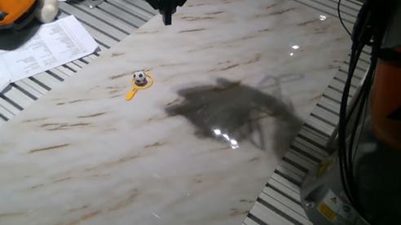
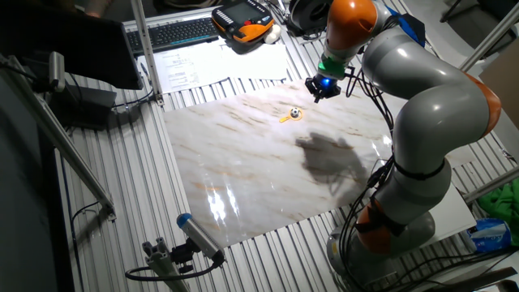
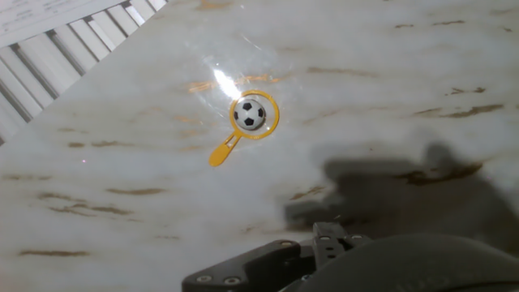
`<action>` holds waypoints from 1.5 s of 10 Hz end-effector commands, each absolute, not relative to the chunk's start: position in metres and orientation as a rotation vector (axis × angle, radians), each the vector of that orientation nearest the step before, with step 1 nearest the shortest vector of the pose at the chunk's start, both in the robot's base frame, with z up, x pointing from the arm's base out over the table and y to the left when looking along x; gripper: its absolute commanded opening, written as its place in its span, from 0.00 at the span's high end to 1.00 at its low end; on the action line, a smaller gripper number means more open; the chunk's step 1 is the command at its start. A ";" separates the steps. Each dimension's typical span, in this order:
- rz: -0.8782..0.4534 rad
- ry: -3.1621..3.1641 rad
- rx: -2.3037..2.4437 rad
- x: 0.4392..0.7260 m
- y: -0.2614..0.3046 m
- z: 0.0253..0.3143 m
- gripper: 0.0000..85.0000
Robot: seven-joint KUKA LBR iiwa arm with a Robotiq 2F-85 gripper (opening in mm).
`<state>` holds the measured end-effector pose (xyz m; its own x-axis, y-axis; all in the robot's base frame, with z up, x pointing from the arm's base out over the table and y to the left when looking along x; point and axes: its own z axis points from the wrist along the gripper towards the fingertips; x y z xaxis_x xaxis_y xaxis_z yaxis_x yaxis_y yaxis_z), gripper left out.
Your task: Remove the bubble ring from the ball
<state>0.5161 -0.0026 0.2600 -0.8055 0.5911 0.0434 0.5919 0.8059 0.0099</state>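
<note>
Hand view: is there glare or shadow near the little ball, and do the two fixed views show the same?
Hand view: a bright glare spot sits just up-left of the ball inside the bubble ring; the arm's dark shadow lies to the right, apart from both. One fixed view: the same shadow with small glints, right of the ball. The other fixed view: the shadow lies below the ball, with broader reflections lower left on the marble.

Marble board; papers; orange-black tool; whitish ball; keyboard.

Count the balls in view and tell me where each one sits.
2. The small football-patterned ball sits on the marble board inside the bubble ring. A larger plain whitish ball lies off the board beside the orange-and-black tool. Clutter may hide others.
</note>
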 end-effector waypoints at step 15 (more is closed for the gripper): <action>-0.024 -2.975 -0.901 0.514 -0.003 0.268 1.00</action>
